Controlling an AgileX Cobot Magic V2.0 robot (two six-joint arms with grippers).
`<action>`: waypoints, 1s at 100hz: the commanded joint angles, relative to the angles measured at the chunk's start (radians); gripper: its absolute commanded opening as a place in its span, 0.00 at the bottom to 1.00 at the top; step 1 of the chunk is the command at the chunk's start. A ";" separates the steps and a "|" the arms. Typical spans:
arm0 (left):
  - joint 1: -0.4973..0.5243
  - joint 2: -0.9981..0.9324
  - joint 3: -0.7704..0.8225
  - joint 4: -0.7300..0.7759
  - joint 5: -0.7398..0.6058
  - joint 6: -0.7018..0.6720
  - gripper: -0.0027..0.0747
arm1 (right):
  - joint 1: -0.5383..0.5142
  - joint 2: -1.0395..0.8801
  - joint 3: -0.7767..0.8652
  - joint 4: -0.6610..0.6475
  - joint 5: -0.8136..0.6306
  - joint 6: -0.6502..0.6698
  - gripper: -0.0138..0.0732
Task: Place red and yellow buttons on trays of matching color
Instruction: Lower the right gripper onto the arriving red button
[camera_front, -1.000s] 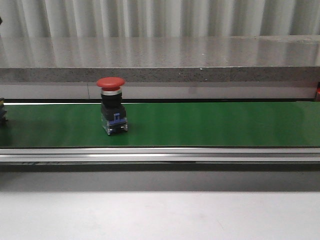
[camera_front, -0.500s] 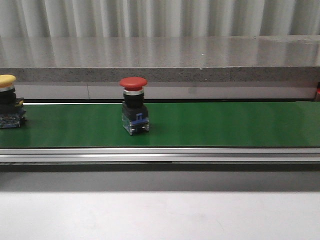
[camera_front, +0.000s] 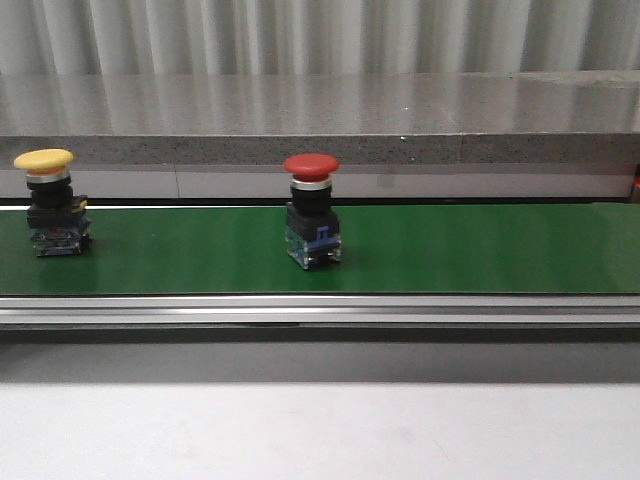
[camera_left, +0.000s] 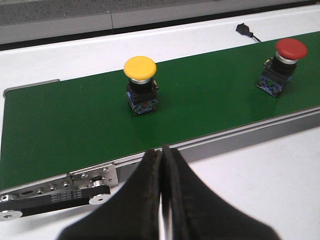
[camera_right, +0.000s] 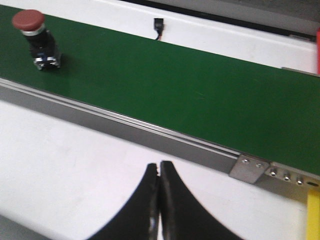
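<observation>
The red button (camera_front: 311, 210) stands upright on the green belt (camera_front: 450, 250), near the middle of the belt's length in the front view. The yellow button (camera_front: 50, 203) stands upright on the same belt, well apart from the red one, toward the robot's left end.

The left pincer (camera_left: 161, 155) is clenched, its two dark fingers pressed together with nothing between them. It hangs over the white worktop (camera_left: 260, 200) just short of the belt's near rail (camera_left: 240, 137). The yellow button (camera_left: 141, 85) sits on the belt beyond the pincer, slightly to one side of it, well apart; the red button (camera_left: 280, 67) is farther off along the belt.

The right pincer (camera_right: 159, 172) is clenched too, empty, over the worktop (camera_right: 65, 165) on the near side of the rail (camera_right: 130, 127). The red button (camera_right: 37, 40) is far from it, across the rail and well off along the belt (camera_right: 200, 90). A small black connector (camera_right: 158, 25) lies on the worktop past the belt's far edge.
</observation>
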 joint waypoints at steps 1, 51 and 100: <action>-0.009 0.000 -0.024 -0.015 -0.061 -0.003 0.01 | 0.049 0.081 -0.080 -0.003 -0.059 0.007 0.08; -0.009 0.000 -0.024 -0.015 -0.059 -0.003 0.01 | 0.162 0.635 -0.468 0.004 0.063 0.007 0.91; -0.009 0.000 -0.024 -0.015 -0.059 -0.003 0.01 | 0.214 1.054 -0.781 0.075 0.282 0.007 0.91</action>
